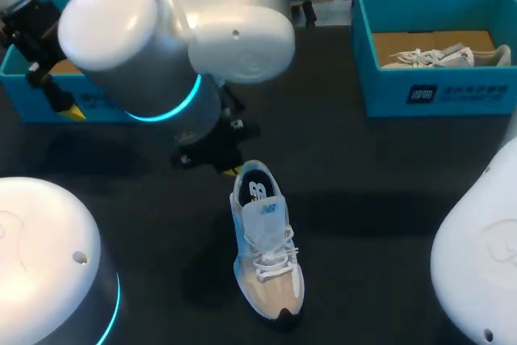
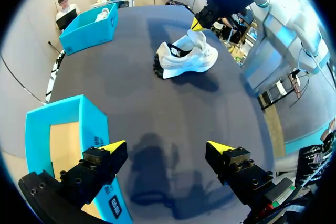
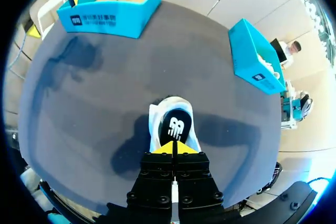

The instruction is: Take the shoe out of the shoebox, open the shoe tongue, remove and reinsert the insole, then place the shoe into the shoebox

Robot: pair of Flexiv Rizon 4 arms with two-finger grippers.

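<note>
A white and beige shoe (image 1: 268,256) lies on the dark table, toe toward me and heel away. Its dark insole (image 1: 257,191) with a white logo shows at the heel opening. My right gripper (image 1: 233,170) is at the shoe's heel, shut above the insole, which lies flat in the shoe. The right wrist view has the yellow tips pressed together (image 3: 172,147) over the shoe's opening. My left gripper (image 1: 52,90) hangs open and holding nothing (image 2: 167,148) over the front wall of the left blue shoebox (image 2: 94,124), far from the shoe (image 2: 184,59).
A second blue shoebox (image 1: 440,90) stands at the back right with another white shoe (image 1: 444,57) inside. The left shoebox (image 1: 24,94) sits at the back left. My right arm's bulky links (image 1: 178,38) hang over the table's middle-left.
</note>
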